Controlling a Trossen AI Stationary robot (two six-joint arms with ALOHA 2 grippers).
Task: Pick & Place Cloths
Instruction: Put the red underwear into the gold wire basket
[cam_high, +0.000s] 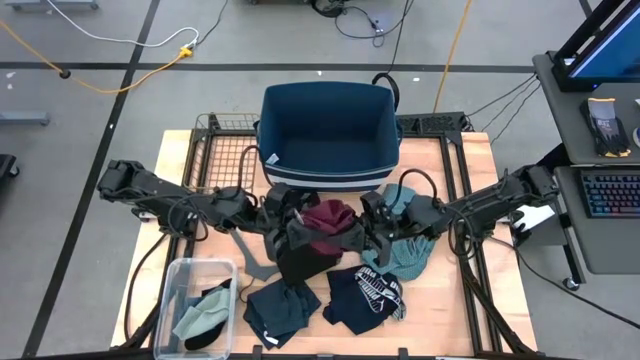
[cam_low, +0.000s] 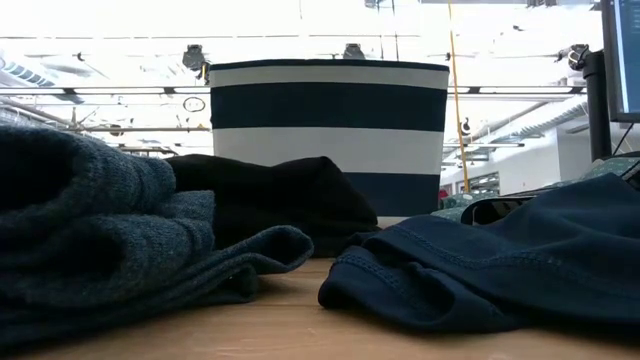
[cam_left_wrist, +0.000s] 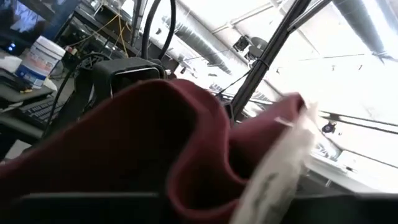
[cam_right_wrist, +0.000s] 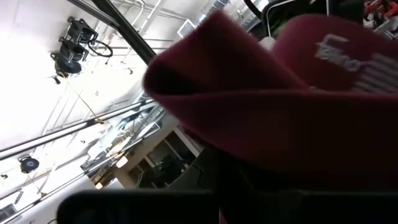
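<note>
A maroon cloth (cam_high: 328, 220) is bunched up at the table's middle between my two grippers, above a black cloth (cam_high: 300, 258). My left gripper (cam_high: 297, 222) is at its left side and my right gripper (cam_high: 362, 228) at its right side. In both wrist views the maroon cloth (cam_left_wrist: 155, 143) (cam_right_wrist: 280, 112) fills the foreground against the ceiling, with a white tag (cam_left_wrist: 280, 162) on it in the left one. Lying flat on the table are a dark teal cloth (cam_high: 280, 310), a navy printed cloth (cam_high: 365, 295) and a teal checked cloth (cam_high: 405, 255). A pale green cloth (cam_high: 203, 312) lies in a clear bin. My right gripper is shut on the maroon cloth's right-hand side (cam_high: 350, 226), coming from the table's right and slanting upward. The cloth itself drapes over the fingers in the right wrist view and hides the place of contact. The cloth stands up in loose folds (cam_right_wrist: 205, 68) above the gripper.
A navy, white-striped basket (cam_high: 330, 130) (cam_low: 328, 130) stands open at the table's far middle. The clear plastic bin (cam_high: 178, 290) sits at the near left. A grey hanger (cam_high: 255, 270) lies beside the black cloth. A wire grid (cam_high: 225, 150) covers the far left.
</note>
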